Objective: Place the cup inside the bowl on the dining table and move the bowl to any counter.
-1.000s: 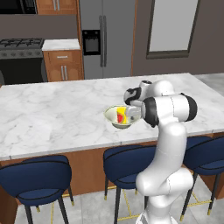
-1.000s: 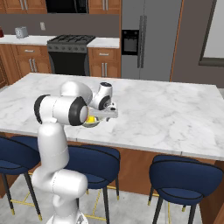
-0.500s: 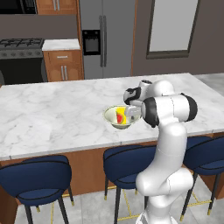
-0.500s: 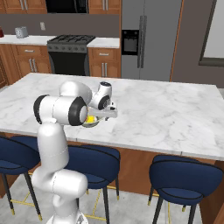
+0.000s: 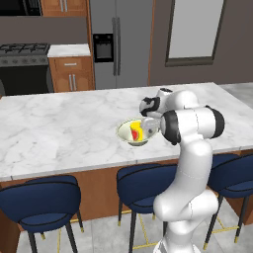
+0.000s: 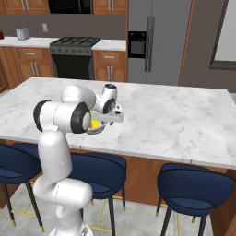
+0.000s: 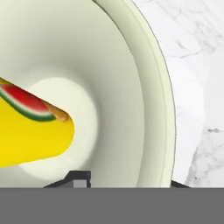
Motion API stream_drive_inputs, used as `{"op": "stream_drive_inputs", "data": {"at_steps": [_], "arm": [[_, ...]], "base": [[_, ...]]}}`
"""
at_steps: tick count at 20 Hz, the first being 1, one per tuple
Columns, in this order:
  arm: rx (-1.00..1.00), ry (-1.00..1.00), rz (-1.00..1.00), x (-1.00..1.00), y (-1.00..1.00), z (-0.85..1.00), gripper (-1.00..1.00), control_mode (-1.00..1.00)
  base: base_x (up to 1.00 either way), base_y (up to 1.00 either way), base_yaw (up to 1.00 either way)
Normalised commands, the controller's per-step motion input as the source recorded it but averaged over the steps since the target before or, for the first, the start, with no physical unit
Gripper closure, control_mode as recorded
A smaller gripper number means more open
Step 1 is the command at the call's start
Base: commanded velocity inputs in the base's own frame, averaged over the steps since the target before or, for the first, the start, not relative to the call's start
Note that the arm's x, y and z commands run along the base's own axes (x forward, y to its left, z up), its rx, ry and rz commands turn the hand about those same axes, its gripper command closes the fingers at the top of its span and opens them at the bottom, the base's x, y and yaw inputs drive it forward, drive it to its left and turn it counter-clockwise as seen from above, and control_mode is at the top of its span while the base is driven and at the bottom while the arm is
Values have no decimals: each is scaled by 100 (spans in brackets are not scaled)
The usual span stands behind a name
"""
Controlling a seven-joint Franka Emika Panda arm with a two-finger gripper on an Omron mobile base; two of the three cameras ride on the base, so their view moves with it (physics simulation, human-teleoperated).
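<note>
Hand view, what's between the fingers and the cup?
The bowl: its rim and inner wall run between the two fingers; bare cream bowl floor separates them from the cup.

We see the yellow cup (image 7: pixel 30 135), with its red watermelon patch, standing upright inside the pale cream-green bowl (image 7: pixel 131 87). The bowl stands upright on the marble dining table (image 5: pixel 64 133), near its front edge.

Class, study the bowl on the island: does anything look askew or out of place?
No: the cup is standing upright inside the bowl. Nothing looks spilled or broken on the island.
</note>
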Motion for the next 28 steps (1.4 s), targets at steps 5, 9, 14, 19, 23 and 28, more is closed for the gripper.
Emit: {"op": "stream_drive_inputs", "data": {"at_steps": [5,9,14,19,23,28], "arm": [[1,0,0,-1,0,22,100,-100],[1,0,0,0,0,5,100,-100],[0,0,0,0,0,0,100,-100],[9,0,0,0,0,0,100,-100],[15,0,0,0,0,0,100,-100],[15,0,0,0,0,0,100,-100]], "base": [[0,0,0],[0,0,0],[0,0,0],[0,0,0],[0,0,0],[0,0,0]]}}
